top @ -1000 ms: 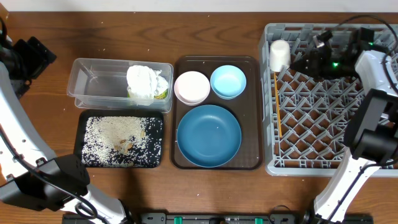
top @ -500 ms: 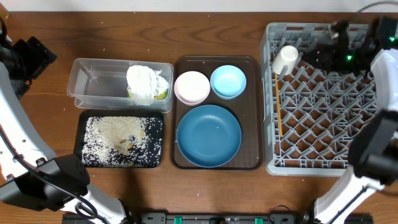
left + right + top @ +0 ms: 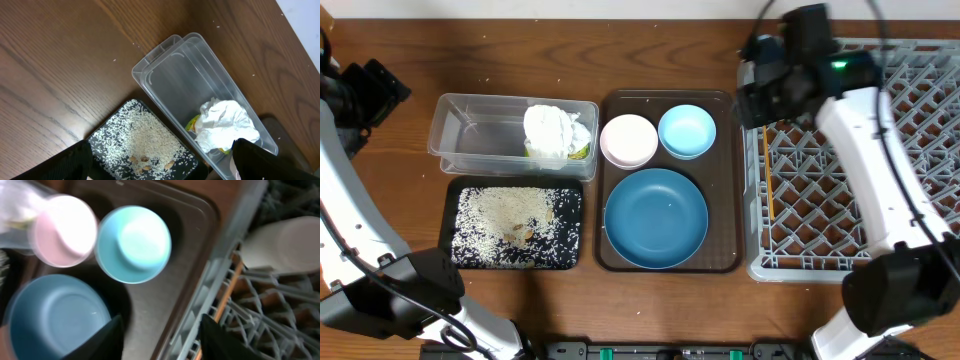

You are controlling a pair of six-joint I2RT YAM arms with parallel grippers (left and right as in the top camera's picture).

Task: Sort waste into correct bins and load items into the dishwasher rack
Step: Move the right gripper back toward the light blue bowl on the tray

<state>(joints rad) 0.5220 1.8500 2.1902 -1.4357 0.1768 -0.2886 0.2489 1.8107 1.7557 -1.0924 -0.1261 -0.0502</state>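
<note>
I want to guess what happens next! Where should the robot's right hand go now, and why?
Probably move the right gripper over the small light-blue dish and lower onto it. Its jaws stand apart and empty, the cream cup already lies in the rack, and that dish is the nearest thing on the brown tray not yet loaded.

Dark brown wooden counter (image 3: 520, 50) with visible grain and a soft sheen. Clear, glossy plastic tub (image 3: 470, 140) holding crumpled white paper napkins (image 3: 555, 128). Matt black tray (image 3: 455, 258) strewn with rough white grains (image 3: 505, 212). Smooth dark-blue plate (image 3: 655, 218). Grey moulded plastic rack (image 3: 810, 220).
</note>
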